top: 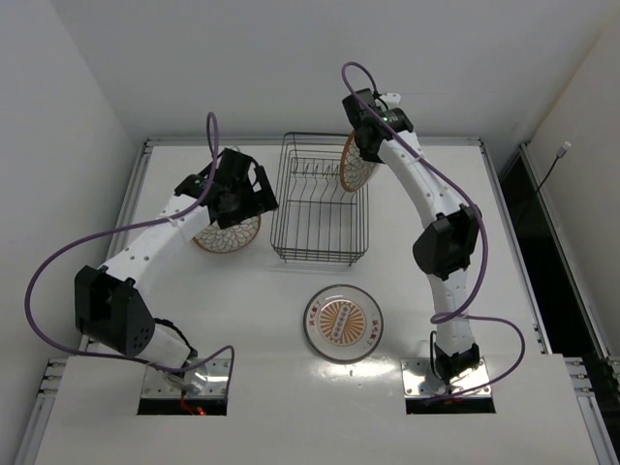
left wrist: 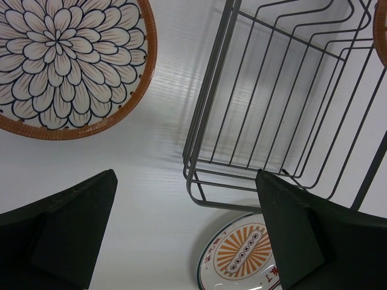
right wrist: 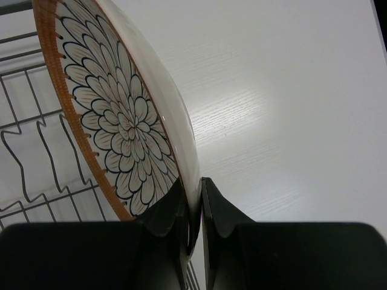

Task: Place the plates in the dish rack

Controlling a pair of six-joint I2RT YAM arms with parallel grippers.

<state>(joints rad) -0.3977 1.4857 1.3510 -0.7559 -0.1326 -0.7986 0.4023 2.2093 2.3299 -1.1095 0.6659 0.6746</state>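
Of three plates, we are clamping one flower plate point(right wrist: 121, 121) upright in our right gripper point(right wrist: 192, 199) at the single dish rack's point(top: 320, 232) far right. Our left gripper point(left wrist: 185, 178) is hovering spread wide over the second flower plate point(left wrist: 60, 60), and the sunburst plate point(top: 342, 323) is lying flat before the rack.

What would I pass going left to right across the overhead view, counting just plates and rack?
Flower plate lying flat → rack → second flower plate, on edge in the right tool. The sunburst plate, nearer, overlaps the rack, so it is left out.
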